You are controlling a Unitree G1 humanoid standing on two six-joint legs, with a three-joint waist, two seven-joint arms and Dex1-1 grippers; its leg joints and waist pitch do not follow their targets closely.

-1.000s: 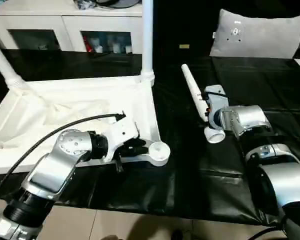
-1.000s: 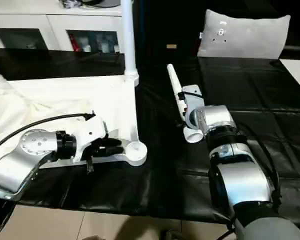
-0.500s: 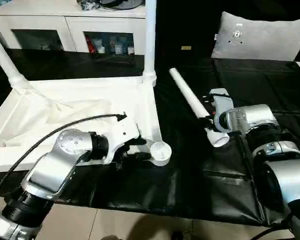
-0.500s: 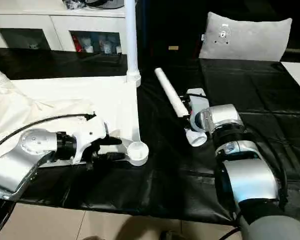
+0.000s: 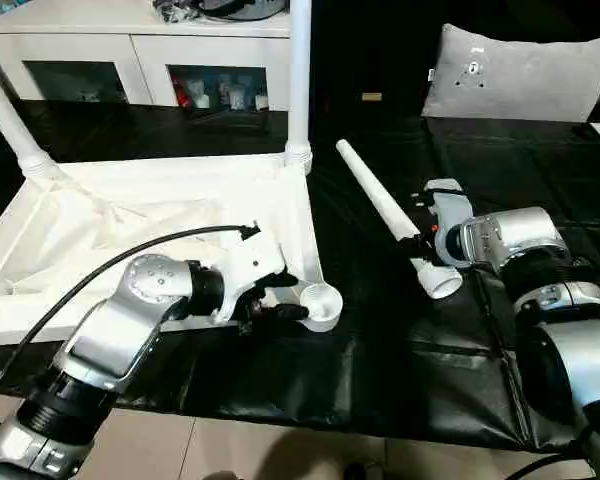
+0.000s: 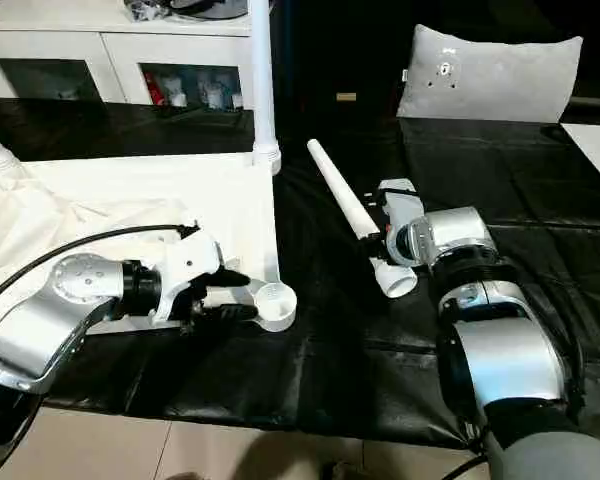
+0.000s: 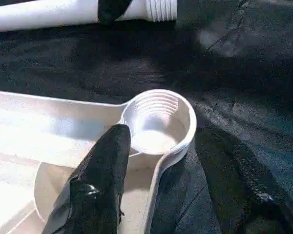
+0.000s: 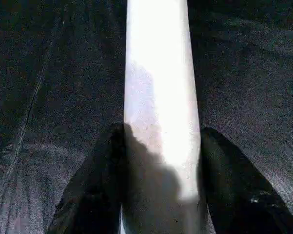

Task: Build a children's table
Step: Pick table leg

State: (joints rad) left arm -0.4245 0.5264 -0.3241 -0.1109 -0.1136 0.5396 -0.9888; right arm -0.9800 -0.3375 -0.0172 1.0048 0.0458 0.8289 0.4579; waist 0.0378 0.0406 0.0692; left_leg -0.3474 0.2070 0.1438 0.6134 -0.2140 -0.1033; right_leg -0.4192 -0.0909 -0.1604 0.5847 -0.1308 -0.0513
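The white tabletop (image 5: 160, 190) lies upside down on the left. Two legs stand upright in its far sockets: one (image 5: 298, 70) at the far right corner, one (image 5: 5, 110) at the far left. The near right corner socket (image 5: 321, 299) is empty. My left gripper (image 5: 278, 299) is open and straddles the rim just beside that socket (image 7: 156, 119). One finger (image 7: 100, 185) is inside the top and the other hangs above the black cover. A loose leg (image 5: 380, 200) slants over the cover, thick threaded end nearest me. My right gripper (image 5: 425, 238) is shut on it near that end (image 8: 158, 97).
The black-covered work surface (image 5: 380, 370) ends at a front edge with floor below. A grey pillow (image 5: 520, 70) lies at the back right. A white cabinet (image 5: 130, 50) stands behind the tabletop. Crumpled white sheeting (image 5: 130, 225) sits inside the upturned top.
The loose leg in my right gripper has swung, its thin tip going left and its thick end nearer me. My left gripper's fingers have spread apart at the rim by the socket.
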